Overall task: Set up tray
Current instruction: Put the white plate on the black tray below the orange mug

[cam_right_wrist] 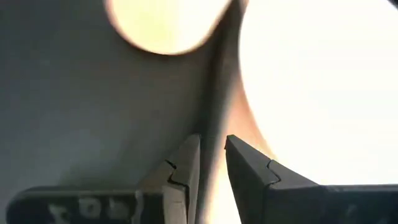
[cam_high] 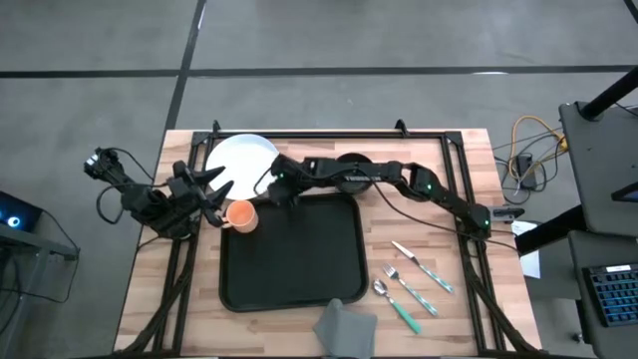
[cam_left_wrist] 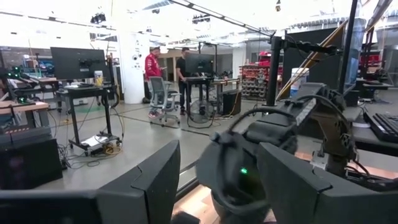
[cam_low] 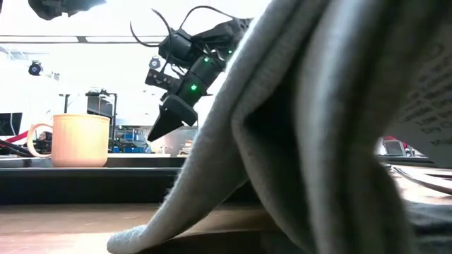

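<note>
The black tray [cam_high: 289, 261] lies mid-table. An orange cup [cam_high: 241, 215] [cam_low: 79, 140] stands upright on its far-left corner. A white plate [cam_high: 242, 160] rests on the table just beyond that corner. My left gripper [cam_high: 221, 192] [cam_left_wrist: 217, 165] is open, level and just left of the cup, apart from it. My right arm reaches across from the right. Its gripper [cam_high: 267, 191] [cam_low: 157, 132] [cam_right_wrist: 211, 146] points down over the tray's far rim [cam_right_wrist: 214, 74], between plate and cup, with its fingers a narrow gap apart and nothing between them.
A grey folded napkin [cam_high: 346, 327] lies at the tray's near-right corner and fills most of the low view. A knife [cam_high: 424, 269], a fork [cam_high: 411, 289] and a spoon [cam_high: 397, 305] with teal handles lie on the wood to the tray's right. People stand in the room behind.
</note>
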